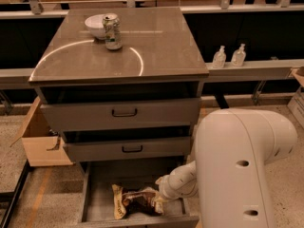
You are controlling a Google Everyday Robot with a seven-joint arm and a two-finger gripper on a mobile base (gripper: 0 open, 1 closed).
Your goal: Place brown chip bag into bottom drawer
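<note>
The brown chip bag (135, 201) lies crumpled on the floor of the bottom drawer (97, 201), its tan-yellow end to the left. The drawer is pulled out below the two upper grey drawers. My gripper (159, 196) is down inside the drawer at the bag's right end, at or against the bag. My arm's large white housing (237, 170) stands at the right and hides a little of the drawer's right side.
A green-white can (112, 31) and a white bowl (95, 26) stand on the cabinet top. The two upper drawers (124, 112) stick out slightly. A cardboard box (40, 141) sits left of the cabinet. Two small bottles (219, 57) stand on a ledge at right.
</note>
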